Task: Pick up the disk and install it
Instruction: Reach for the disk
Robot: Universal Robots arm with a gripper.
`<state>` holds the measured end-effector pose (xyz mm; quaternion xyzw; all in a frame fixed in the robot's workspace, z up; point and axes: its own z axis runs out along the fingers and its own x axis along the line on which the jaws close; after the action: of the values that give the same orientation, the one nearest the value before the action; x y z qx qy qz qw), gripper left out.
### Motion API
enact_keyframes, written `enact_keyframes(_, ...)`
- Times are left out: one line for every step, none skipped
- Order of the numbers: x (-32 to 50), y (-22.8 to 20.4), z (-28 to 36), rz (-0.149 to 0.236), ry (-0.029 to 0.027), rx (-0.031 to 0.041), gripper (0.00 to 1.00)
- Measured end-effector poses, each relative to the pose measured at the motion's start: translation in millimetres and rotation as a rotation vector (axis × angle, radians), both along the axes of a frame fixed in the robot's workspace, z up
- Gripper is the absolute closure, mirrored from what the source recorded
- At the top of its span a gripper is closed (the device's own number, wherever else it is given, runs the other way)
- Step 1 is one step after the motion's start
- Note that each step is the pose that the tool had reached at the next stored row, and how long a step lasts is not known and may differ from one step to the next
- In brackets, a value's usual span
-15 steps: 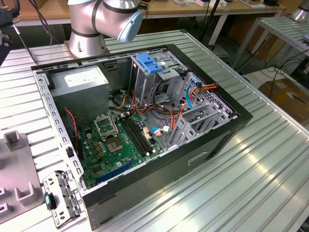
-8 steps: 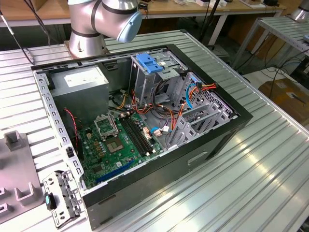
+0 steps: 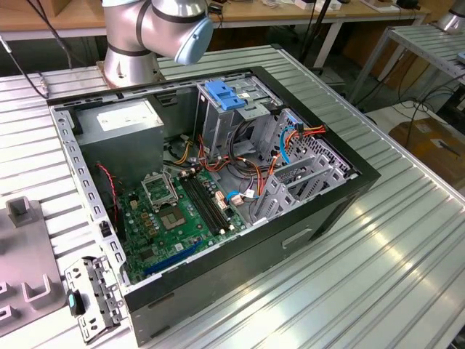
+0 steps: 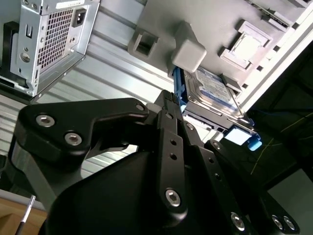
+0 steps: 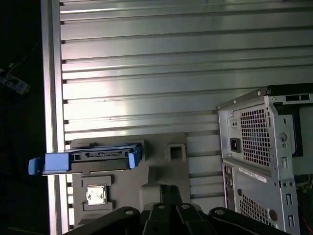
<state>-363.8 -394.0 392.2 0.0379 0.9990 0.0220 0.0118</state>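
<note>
Silver-grey disk [image 4: 211, 90] with white label, framed by its blue carrier rail [image 4: 179, 83], lies on a grey fixture plate [image 4: 210, 19] on the ribbed aluminium tabletop [image 5: 146, 73], outside the open computer case [image 3: 218, 174]. In the first wrist view the disk is edge-on, at the plate's edge by the tabletop's rim. A small square part [image 5: 95, 195] sits in a recess of the same plate, near the disk. The black claw [image 4: 171, 110] hangs over the plate with its tip well above the blue rail. It touches nothing, and the claw is together. In the exterior view the case holds a green motherboard [image 3: 174, 211], a grey power supply [image 3: 120, 116] at the far left and a blue latch plate [image 3: 221, 94] on the drive cage. The arm's base [image 3: 138, 36] stands just behind the case.
</note>
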Motion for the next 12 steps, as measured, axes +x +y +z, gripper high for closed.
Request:
enact_keyframes(-2.9, 0.1, 0.1, 0.0, 0.0001, -0.0001, 0.89)
enact_keyframes(-4.9, 0.2, 0.0, 0.0, 0.0001, -0.0001, 0.89)
enact_keyframes(-7.3, 0.2, 0.0, 0.0, 0.0002, -0.0001, 0.89)
enact_keyframes(-9.3, 0.3, 0.0, 0.0, 0.0001, 0.0, 0.89)
enact_keyframes(-12.5, 0.4, -0.1, 0.0, 0.0, 0.0, 0.89)
enact_keyframes(-16.8, 0.5, -0.1, 0.0, 0.0001, 0.0, 0.89)
enact_keyframes(-19.6, 0.6, -0.1, 0.0, 0.0001, 0.0, 0.89)
enact_keyframes(-21.7, 0.6, -0.1, 0.0, 0.0001, 0.0, 0.89)
enact_keyframes(-26.7, 0.8, -0.1, 0.0, 0.0002, -0.0001, 0.89)
enact_keyframes(-30.1, 0.8, -0.2, 0.0, 0.0001, 0.0, 0.89)
enact_keyframes(-35.5, 0.9, -0.2, 0.0, 0.0001, 0.0, 0.89)
enact_keyframes(-40.9, 1.1, -0.3, 0.0, 0.0001, 0.0001, 0.89)
